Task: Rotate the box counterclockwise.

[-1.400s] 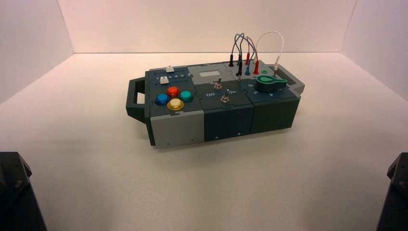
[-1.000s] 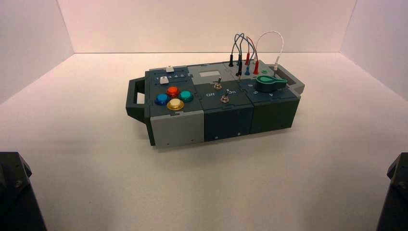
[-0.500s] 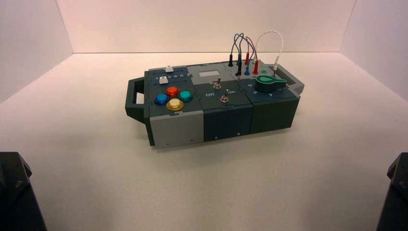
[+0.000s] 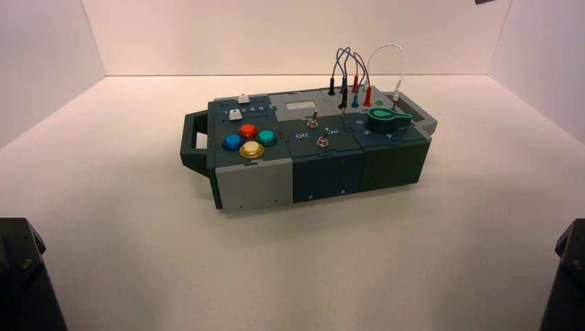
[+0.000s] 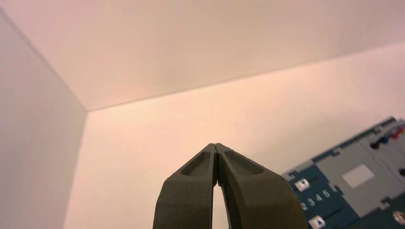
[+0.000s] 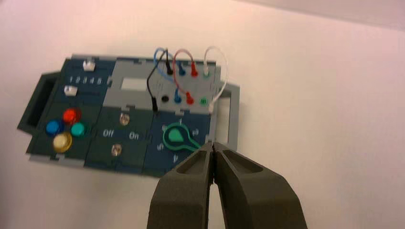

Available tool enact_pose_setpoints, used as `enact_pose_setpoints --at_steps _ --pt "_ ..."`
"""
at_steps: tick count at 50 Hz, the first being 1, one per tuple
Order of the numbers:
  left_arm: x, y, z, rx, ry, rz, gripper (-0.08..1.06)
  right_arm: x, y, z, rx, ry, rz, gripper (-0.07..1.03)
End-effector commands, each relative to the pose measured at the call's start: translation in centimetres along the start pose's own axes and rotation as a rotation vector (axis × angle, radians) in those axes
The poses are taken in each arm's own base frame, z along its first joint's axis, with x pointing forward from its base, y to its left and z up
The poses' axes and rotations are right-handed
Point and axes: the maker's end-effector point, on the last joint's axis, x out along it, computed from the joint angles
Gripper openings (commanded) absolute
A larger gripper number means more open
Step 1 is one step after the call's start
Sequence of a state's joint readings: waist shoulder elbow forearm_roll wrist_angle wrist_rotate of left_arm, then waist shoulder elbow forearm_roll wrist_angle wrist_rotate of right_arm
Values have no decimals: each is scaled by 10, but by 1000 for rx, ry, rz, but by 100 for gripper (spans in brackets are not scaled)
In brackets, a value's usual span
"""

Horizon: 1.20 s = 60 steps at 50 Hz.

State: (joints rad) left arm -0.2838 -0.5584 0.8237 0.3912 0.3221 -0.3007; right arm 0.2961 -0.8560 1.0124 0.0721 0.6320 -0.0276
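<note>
The box [image 4: 324, 172] stands on the white floor mid-scene, its long front turned slightly toward me. Its left end carries four round buttons [image 4: 249, 138], the middle two toggle switches [image 4: 321, 141], and the right end a green knob [image 4: 386, 118] with looped wires [image 4: 355, 72] behind it. A handle [image 4: 193, 141] sticks out at the left end. My left gripper [image 5: 216, 145] is shut on nothing, off the box's [image 5: 353, 191] left end. My right gripper [image 6: 212, 143] is also shut and empty, hovering near the knob [image 6: 175, 137] end of the box [image 6: 133, 86].
Both arms are held up above the floor, the left arm [image 4: 21, 276] and the right arm [image 4: 569, 276], clear of the box. White walls [image 4: 41, 55] close the floor on the left, back and right. A small dark shape [image 4: 486, 1] pokes in at the top right edge.
The box has not moved, but both arms have. A small dark shape now shows at the top right edge of the high view.
</note>
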Motion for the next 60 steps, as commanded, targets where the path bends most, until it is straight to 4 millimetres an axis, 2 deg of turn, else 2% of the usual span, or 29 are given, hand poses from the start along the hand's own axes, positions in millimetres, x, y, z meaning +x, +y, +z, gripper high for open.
enact_pose_setpoints --at_steps 1,17,27,40,60 --pt "17 -11 22 19 6 -24 -3 -6 4 8 9 15 17 -2" --pt "62 -30 22 50 103 -47 -3 -8 17 -10 65 136 84 -2" --pt "97 -46 1 85 234 -53 -3 5 23 -29 61 245 103 -2" --pt "137 -64 -24 118 336 -70 -3 28 50 -50 37 383 179 -2" --pt "179 -84 -54 153 427 -89 -3 50 50 -71 58 499 166 -2"
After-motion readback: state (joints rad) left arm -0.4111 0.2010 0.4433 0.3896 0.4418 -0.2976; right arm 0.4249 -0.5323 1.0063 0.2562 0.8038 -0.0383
